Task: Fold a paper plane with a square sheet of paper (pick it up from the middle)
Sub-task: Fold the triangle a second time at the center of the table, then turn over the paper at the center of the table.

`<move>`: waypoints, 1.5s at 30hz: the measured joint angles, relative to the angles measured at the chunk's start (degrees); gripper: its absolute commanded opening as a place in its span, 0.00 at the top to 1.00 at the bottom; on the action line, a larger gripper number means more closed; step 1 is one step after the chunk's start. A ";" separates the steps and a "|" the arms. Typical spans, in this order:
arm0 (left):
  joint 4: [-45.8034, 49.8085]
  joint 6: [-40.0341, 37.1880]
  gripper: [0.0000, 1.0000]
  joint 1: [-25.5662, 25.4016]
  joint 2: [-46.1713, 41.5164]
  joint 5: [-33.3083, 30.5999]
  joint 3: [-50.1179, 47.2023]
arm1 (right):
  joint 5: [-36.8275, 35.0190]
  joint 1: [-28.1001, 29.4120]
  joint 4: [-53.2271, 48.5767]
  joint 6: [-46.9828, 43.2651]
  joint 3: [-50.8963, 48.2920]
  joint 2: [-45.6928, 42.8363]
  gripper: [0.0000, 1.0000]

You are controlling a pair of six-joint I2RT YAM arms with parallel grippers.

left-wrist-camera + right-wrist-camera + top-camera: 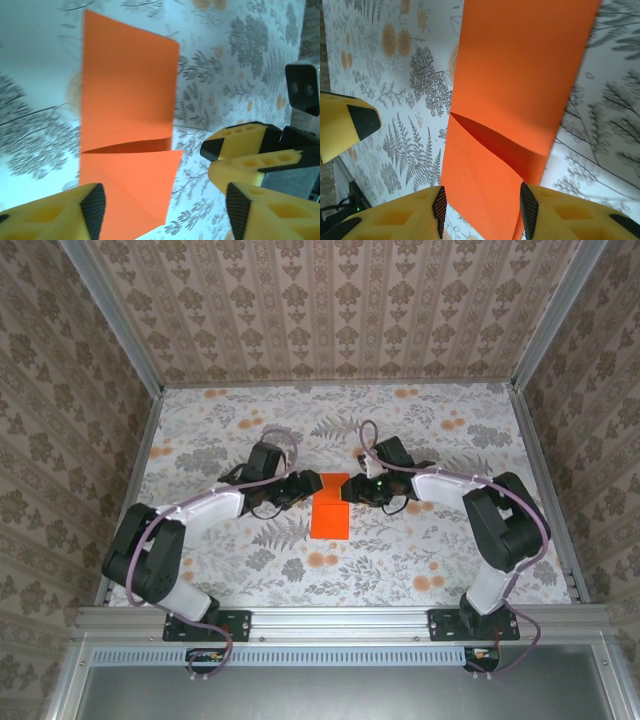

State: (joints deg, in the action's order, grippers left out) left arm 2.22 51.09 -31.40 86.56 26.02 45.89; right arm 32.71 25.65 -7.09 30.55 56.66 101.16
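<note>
The paper lies flat on the flowered tablecloth in the middle of the table, between the two arms. It is folded into an upright strip. A cross edge divides it into a shorter far part and a longer near part.

The left gripper sits low just beside the strip's far left edge. From its wrist camera, its jaws stand wide apart with nothing between the pads. One end of the paper reaches into the gap, closer to the left fingertip. That end carries a diagonal crease, and its cross edge lifts slightly (a thin shadow runs along it).

The right gripper faces it from the strip's far right edge. In the left wrist view its yellow fingers are just beside the paper and do not touch it. From the right wrist camera the jaws are parted about as wide as the strip. The paper runs through the gap, and the jaws hold nothing.

The two grippers are near each other but apart.
</note>
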 measured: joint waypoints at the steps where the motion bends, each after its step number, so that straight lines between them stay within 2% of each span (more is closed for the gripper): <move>1: -0.02 0.52 0.24 0.11 -0.66 -0.44 -1.25 | 0.96 0.00 -0.24 -0.85 1.01 1.20 0.55; 10: -1.14 3.41 0.16 0.31 -1.79 -0.76 -5.75 | 3.80 -0.02 -2.45 -5.84 4.00 6.19 0.57; 14: -2.38 3.69 0.16 0.24 -1.73 -0.33 -5.75 | 3.76 -0.17 -2.75 -6.80 4.15 6.60 0.57; 20: -3.26 3.80 0.15 -0.55 -0.09 0.48 -5.73 | 2.38 -0.46 -3.85 -7.93 4.15 6.60 0.50; 25: -5.16 3.87 0.16 -1.36 1.29 1.60 -5.70 | 1.29 -0.87 -3.85 -7.93 4.15 6.60 0.50; 36: -9.57 5.53 0.24 -1.64 3.96 3.78 -5.64 | 3.69 -0.92 -3.82 -8.61 4.15 6.60 0.68; 40: -11.13 6.23 0.27 -1.64 4.85 4.66 -5.64 | 4.42 -0.92 -3.85 -9.35 4.15 6.60 0.78; 45: -12.59 6.86 0.29 -1.75 6.03 5.46 -5.64 | 5.49 -0.92 -4.07 -9.64 4.33 7.34 0.79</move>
State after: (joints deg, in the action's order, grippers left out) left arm -10.37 57.95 -33.15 92.60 31.48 40.25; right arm 38.20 24.73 -11.16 20.91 60.99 108.51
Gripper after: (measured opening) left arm 0.718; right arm 0.209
